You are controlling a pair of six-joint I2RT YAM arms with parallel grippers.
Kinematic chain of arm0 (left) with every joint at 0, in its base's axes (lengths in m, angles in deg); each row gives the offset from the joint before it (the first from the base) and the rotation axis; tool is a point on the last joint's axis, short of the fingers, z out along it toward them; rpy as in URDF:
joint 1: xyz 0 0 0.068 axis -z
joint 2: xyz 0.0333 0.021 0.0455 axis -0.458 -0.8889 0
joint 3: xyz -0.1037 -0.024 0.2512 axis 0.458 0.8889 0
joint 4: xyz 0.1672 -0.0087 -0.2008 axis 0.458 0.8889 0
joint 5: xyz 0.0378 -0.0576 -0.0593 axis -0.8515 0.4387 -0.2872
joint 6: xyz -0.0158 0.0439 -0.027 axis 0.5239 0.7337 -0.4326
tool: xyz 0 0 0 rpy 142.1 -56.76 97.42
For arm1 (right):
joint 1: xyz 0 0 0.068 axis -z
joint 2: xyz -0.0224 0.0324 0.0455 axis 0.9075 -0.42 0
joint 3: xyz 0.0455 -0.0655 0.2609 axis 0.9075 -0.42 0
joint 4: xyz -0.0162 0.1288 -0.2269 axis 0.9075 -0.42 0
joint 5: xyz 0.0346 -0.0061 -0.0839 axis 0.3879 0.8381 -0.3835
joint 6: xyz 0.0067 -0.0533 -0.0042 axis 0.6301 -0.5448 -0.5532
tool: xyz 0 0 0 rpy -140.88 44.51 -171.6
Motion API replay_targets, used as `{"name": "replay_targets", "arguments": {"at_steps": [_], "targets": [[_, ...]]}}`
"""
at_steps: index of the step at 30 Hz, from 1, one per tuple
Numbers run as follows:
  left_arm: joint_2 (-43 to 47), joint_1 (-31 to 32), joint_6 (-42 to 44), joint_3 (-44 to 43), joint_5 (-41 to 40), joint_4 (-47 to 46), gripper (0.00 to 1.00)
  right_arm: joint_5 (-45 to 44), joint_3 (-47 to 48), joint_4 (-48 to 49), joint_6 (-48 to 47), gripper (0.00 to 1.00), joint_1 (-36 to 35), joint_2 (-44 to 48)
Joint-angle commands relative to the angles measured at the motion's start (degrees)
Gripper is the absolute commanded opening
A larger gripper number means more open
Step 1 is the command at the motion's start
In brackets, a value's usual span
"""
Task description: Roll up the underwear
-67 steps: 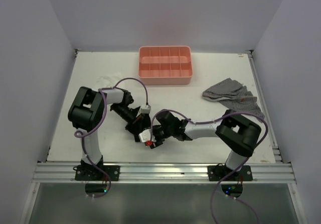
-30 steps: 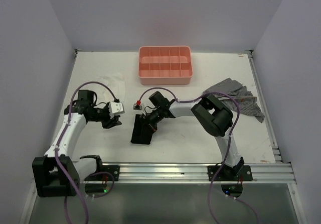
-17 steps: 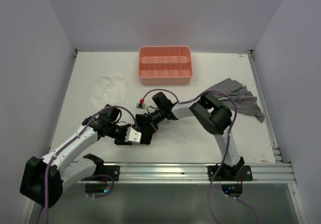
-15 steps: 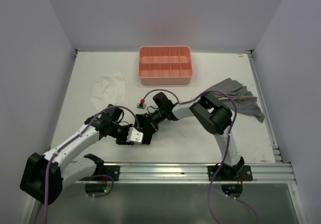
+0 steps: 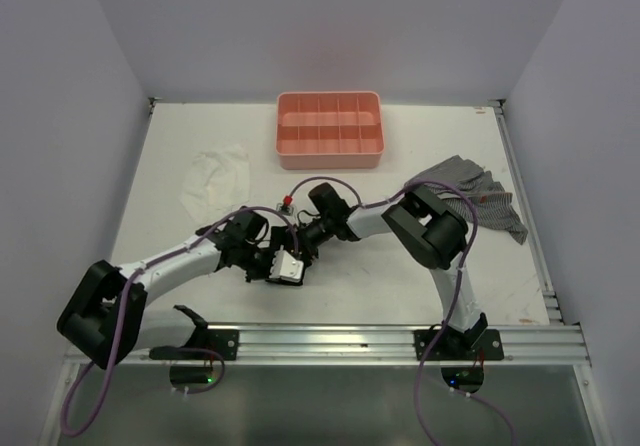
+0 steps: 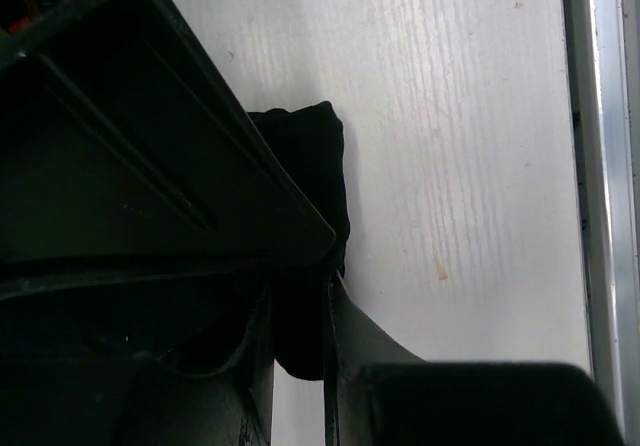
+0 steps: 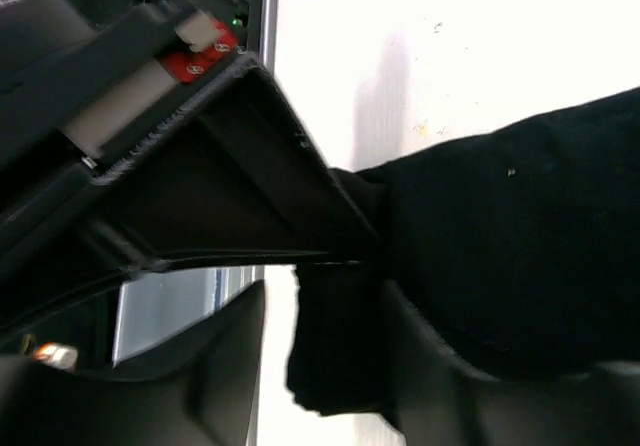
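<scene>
The black underwear (image 6: 312, 156) lies as a narrow folded bundle on the white table, front centre. In the top view both grippers largely hide it. My left gripper (image 5: 288, 264) comes from the left; in the left wrist view (image 6: 298, 366) its fingers are closed tight on the bundle's near end. My right gripper (image 5: 299, 240) reaches in from the right, just behind the left one. In the right wrist view (image 7: 325, 366) its jaws stand apart around a fold of the underwear (image 7: 500, 226), which touches one finger, with a gap at the other.
A pink tray (image 5: 329, 129) with compartments stands at the back centre. A thin white cloth (image 5: 213, 176) lies at the left, a grey checked cloth (image 5: 465, 191) at the right. The metal rail (image 5: 320, 341) runs along the near edge, also in the left wrist view (image 6: 600, 166).
My left arm has swung from the left side of the table over to the underwear and closed on its near end. The right gripper has stayed at the underwear.
</scene>
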Motion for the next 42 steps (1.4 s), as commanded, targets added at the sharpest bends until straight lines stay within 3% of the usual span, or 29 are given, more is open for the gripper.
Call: {"name": "replay_targets", "arguments": {"at_steps": [1,4,9,14,19,22,25,29,34,42], "targets": [[-5.9,1.0,0.6,-0.5,-1.4,3.6,0.0,-11.3,-0.1,-9.0,-7.5,0.57,2.6,3.9],[-11.3,0.9,1.9,-4.4,0.7,9.3,0.0,-12.6,0.8,-13.8,-10.2,0.72,6.2,8.0],[-21.1,0.8,-0.2,-9.9,2.8,14.5,0.0,-15.4,3.3,-26.7,-18.8,0.74,12.3,13.7],[-30.9,-0.5,-3.8,-18.6,5.6,19.5,0.0,-17.3,1.9,-35.5,-28.1,0.64,18.3,22.4],[-42.4,-3.3,-5.5,-28.8,7.2,24.6,0.0,-19.8,-3.3,-42.3,-38.2,0.47,19.2,33.8],[-47.8,-4.5,-6.6,-34.2,7.7,27.2,0.0,-20.9,-7.0,-42.2,-39.9,0.42,18.7,41.0],[-52.3,-5.7,-7.5,-38.4,7.8,29.5,0.0,-23.6,-9.2,-41.5,-43.8,0.42,15.8,45.5],[-56.7,-6.8,-8.0,-42.0,7.9,31.7,0.0,-33.1,-10.6,-39.1,-47.9,0.48,4.0,45.6],[-58.5,-7.3,-9.4,-43.0,7.8,30.8,0.04,-40.7,-9.2,-30.7,-49.0,0.56,-6.8,35.7],[-59.1,-8.1,-11.6,-41.4,8.6,28.6,0.09,-41.9,-6.0,-25.9,-52.7,0.58,-13.8,28.9]]}}
